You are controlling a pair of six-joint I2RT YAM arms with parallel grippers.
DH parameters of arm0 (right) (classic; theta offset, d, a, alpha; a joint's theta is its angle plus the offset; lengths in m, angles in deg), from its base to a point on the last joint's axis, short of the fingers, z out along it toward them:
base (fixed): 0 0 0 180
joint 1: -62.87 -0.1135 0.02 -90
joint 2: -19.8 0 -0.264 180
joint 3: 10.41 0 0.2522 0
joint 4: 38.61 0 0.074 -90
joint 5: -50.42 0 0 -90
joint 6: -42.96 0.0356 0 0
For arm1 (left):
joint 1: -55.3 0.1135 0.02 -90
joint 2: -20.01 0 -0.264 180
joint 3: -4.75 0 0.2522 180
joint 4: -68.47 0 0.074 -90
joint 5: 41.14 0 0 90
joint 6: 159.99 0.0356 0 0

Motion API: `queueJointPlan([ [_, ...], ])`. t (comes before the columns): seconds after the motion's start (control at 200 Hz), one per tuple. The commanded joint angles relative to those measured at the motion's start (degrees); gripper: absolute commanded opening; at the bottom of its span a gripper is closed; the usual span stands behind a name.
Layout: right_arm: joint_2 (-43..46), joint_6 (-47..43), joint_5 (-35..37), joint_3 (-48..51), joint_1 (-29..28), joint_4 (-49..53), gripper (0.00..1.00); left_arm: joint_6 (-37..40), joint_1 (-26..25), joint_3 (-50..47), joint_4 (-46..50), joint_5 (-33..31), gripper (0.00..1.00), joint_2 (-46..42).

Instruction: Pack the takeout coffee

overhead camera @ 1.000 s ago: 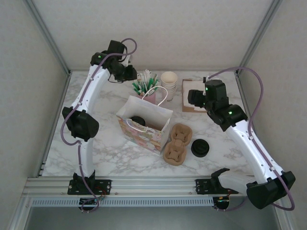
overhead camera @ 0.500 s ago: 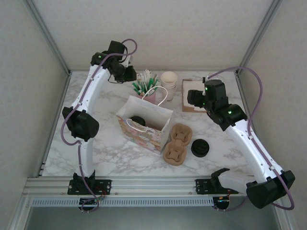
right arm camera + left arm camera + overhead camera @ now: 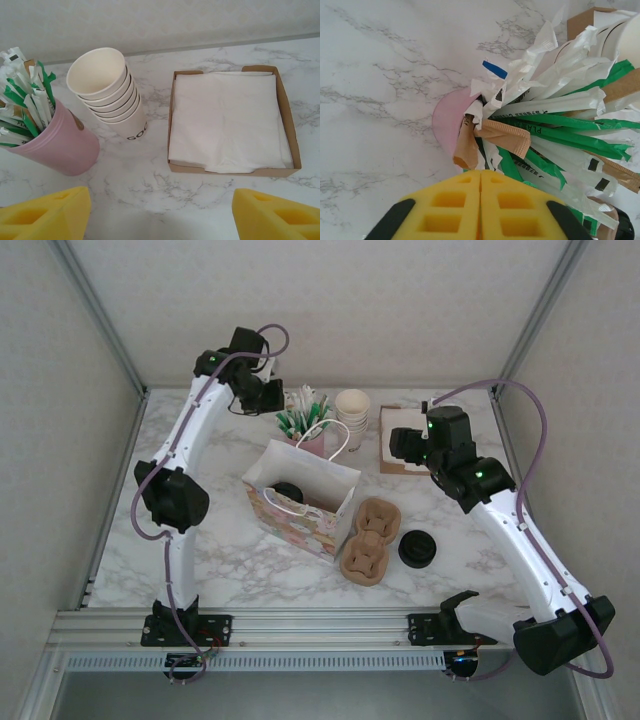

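Takeout coffee (image 3: 288, 491) inside gift bag (image 3: 305, 524)

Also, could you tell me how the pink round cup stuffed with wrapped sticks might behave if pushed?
The pink cup looks light and is crowded with tall wrapped sticks fanning past its rim, so it would probably tip rather than slide. The loose sticks would likely flex and spill out.
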Motion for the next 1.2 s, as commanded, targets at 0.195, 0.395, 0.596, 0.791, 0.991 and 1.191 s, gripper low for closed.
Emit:
queueJointPlan([
  [0.195,0.4,-0.9,-0.3,-1.3,0.3,0.6,0.76,-0.3,-0.8,4.7,0.6,0.4,0.0,-0.6],
  [0.395,1.4,-1.4,-2.2,-1.2,0.3,-0.4,0.77,0.1,-1.0,5.2,-1.5,3.3,0.0,-2.5],
  [0.596,1.8,-3.2,-4.7,-0.8,0.3,-1.3,0.8,0.5,-1.3,6.8,-1.3,3.1,0.0,-2.8],
  [0.791,2.0,-4.9,-5.3,-0.2,0.4,-1.8,0.82,1.9,-1.9,9.1,-1.4,1.6,0.0,-3.8],
  [0.991,2.3,-5.6,-5.0,0.0,0.3,-1.9,0.83,4.9,-2.1,9.8,-1.6,-2.8,0.0,-7.6],
  [1.191,2.6,-5.4,-5.1,-0.3,0.3,-1.3,0.83,7.3,-2.1,9.7,-1.7,-5.9,0.0,-13.2],
])
